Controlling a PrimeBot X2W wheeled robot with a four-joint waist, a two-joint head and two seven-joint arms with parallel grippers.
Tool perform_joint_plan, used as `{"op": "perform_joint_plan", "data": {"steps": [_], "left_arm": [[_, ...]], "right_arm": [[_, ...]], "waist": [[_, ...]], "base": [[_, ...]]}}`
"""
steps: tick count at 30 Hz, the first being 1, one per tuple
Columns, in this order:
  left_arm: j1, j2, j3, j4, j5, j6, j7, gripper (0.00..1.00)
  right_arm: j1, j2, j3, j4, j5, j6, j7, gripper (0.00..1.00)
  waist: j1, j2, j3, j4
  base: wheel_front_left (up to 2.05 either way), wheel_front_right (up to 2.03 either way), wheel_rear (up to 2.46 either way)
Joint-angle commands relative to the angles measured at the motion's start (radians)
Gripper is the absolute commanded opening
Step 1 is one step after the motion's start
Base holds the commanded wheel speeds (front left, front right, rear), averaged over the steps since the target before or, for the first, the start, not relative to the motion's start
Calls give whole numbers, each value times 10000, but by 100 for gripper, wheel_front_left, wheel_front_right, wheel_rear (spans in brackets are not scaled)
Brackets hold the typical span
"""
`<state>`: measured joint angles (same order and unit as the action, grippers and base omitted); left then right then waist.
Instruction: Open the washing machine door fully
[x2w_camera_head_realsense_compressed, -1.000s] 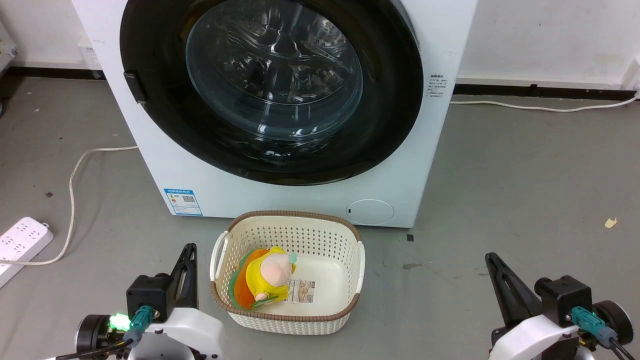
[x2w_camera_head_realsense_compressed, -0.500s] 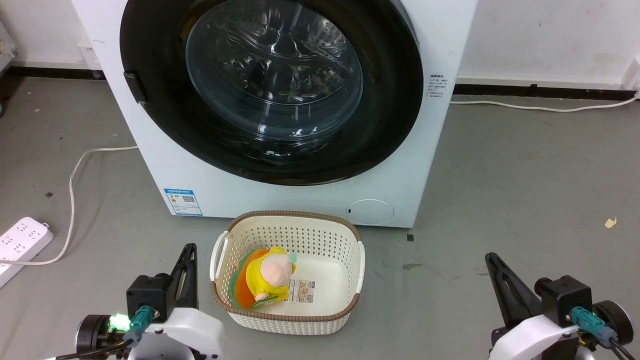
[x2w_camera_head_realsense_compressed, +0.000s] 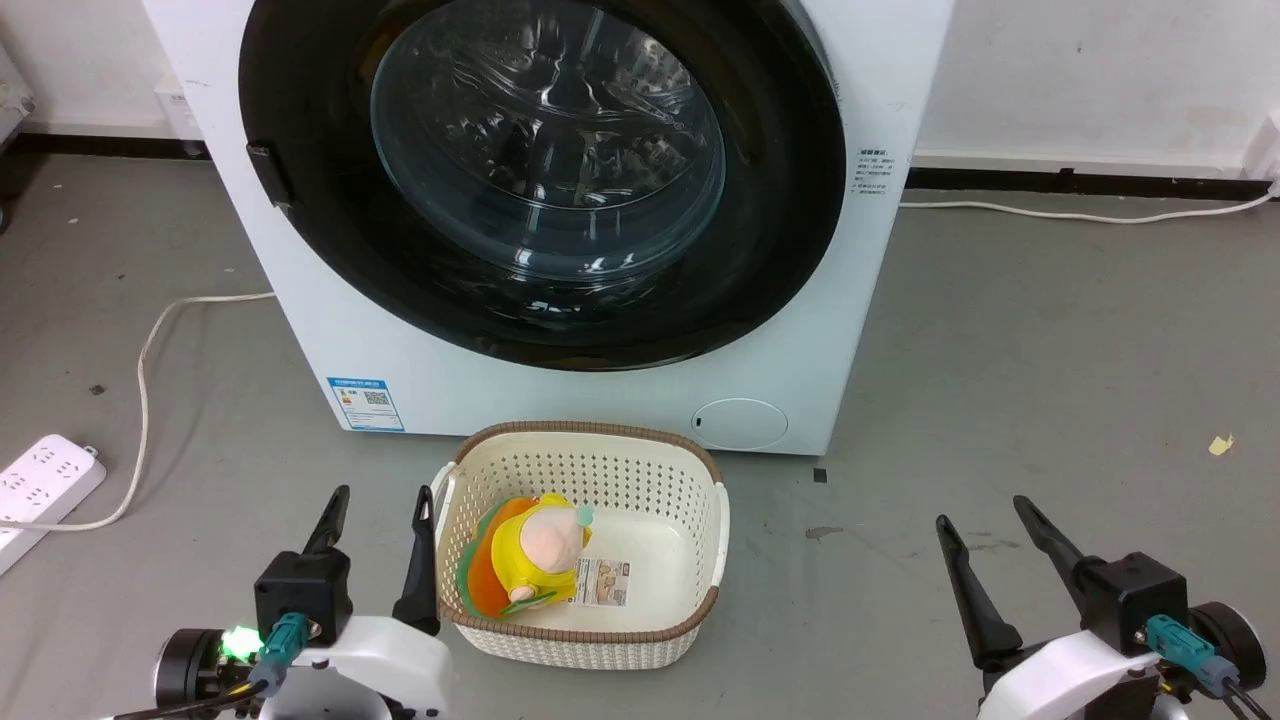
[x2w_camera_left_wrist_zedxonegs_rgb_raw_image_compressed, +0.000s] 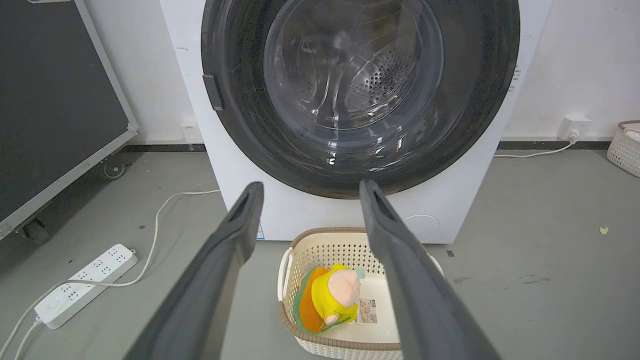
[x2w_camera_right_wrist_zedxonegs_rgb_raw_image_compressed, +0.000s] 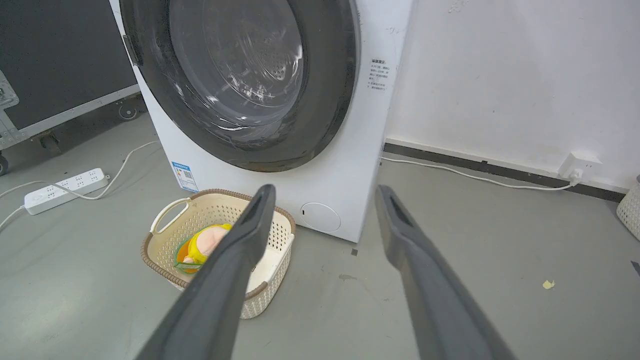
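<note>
A cream perforated basket (x2w_camera_head_realsense_compressed: 600, 468) with a brown rim sits on the grey floor (x2w_camera_head_realsense_compressed: 1050, 350). Inside it, against its left wall, lies a yellow-and-orange plush toy (x2w_camera_head_realsense_compressed: 535, 560), with a paper label (x2w_camera_head_realsense_compressed: 603, 581) just beside it. Well left of the basket lies a white power strip (x2w_camera_head_realsense_compressed: 45, 480) with a curving cable (x2w_camera_head_realsense_compressed: 145, 360). Far to the basket's right lies a small yellow scrap (x2w_camera_head_realsense_compressed: 1220, 445).

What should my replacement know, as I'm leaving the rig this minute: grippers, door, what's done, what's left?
Left gripper: open, empty, low beside the basket.
Right gripper: open, empty, above bare floor.
Door: shut flat against the washing machine, with a dark tab on its left edge.
The basket, with a toy in it, stands on the floor right before the machine.
Done: nothing on the door yet.
Left: reach the door, pull it, swing it fully open.
</note>
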<state>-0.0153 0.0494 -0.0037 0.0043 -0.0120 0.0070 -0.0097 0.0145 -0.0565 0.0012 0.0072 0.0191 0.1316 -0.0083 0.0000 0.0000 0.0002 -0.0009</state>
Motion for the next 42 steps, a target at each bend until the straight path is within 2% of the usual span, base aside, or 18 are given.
{"op": "perform_joint_plan", "data": {"steps": [1, 20, 39, 40, 41, 42], "left_arm": [[12, 1, -33, 0, -29, 68, -89, 100], [-188, 2, -286, -159, -83, 274, -485, 100], [-815, 3, -652, -642, -272, 561, -903, 100], [-834, 3, -670, -652, -302, 585, -924, 100], [-855, 3, -685, -666, -343, 610, -945, 100], [-879, 3, -705, -680, -355, 624, -965, 100]], "right_arm": [[-35, 4, -32, 21, 102, -1, -102, 100], [-617, -25, -140, 50, 482, -2, -499, 100], [-3175, -547, -307, 261, 1963, -4, -198, 100], [-3306, -555, -358, 308, 2035, -4, -170, 40], [-3436, -553, -432, 365, 2088, -4, -155, 0], [-3570, -534, -511, 420, 2162, -4, -144, 0]], "waist": [[0, 0, 4, -1], [0, 0, 537, 140], [0, 0, 1703, 534], [0, 0, 1750, 556], [0, 0, 1797, 575], [0, 0, 1841, 598]], "base": [[0, 0, 0], [0, 0, 0], [0, 0, 0], [0, 0, 0], [0, 0, 0], [0, 0, 0]]}}
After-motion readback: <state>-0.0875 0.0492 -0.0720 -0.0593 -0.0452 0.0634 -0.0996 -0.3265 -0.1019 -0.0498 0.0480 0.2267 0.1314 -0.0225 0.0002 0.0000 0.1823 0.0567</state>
